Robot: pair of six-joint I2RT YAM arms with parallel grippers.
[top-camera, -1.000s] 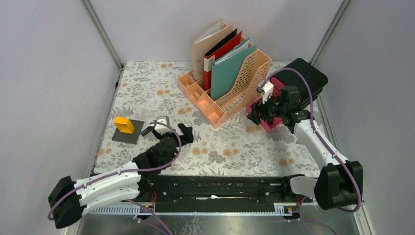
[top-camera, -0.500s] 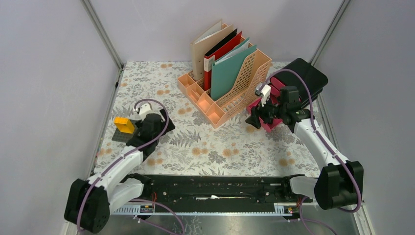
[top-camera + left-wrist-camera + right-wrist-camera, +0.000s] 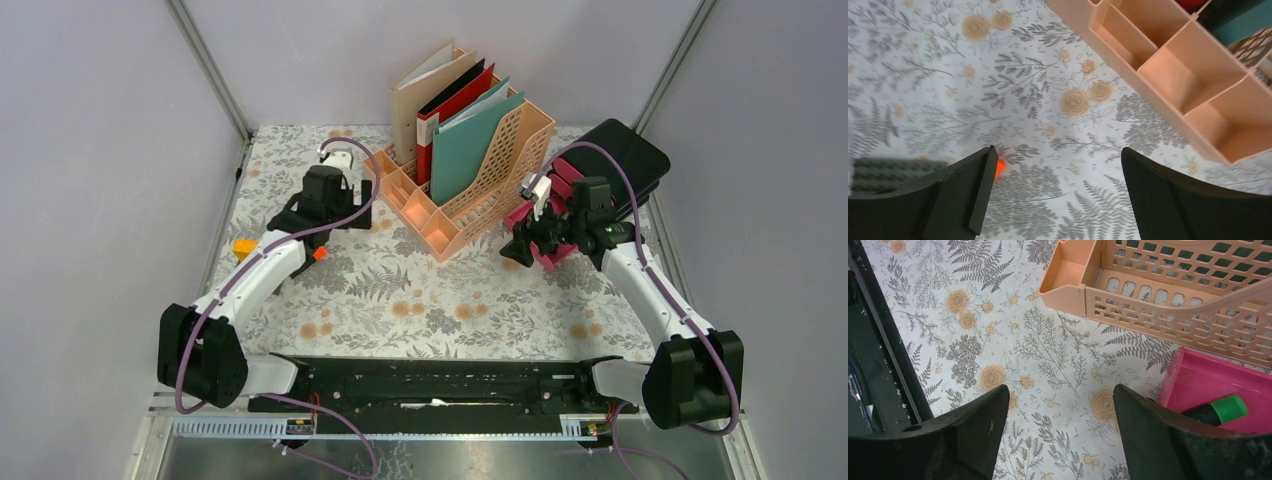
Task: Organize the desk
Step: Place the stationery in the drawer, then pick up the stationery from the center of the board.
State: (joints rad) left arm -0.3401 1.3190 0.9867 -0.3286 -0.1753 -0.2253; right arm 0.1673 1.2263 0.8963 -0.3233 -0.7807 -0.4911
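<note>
We are looking at a robotics lab cell dressed up as an office desk. Plain grey wall panels (image 3: 90,150) set in aluminium posts (image 3: 208,70) are closing in the cloth-covered desk (image 3: 450,310). The left arm (image 3: 260,270) and the right arm (image 3: 650,295) are reaching out from a black rail (image 3: 440,380) along its near edge. By the far edge, a peach file rack (image 3: 505,165) is holding folders (image 3: 470,145).

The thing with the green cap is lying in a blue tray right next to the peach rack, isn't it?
Not quite. The tray is pink, not blue. The right wrist view shows the green-capped thing lying in it, right next to the peach rack.
</note>
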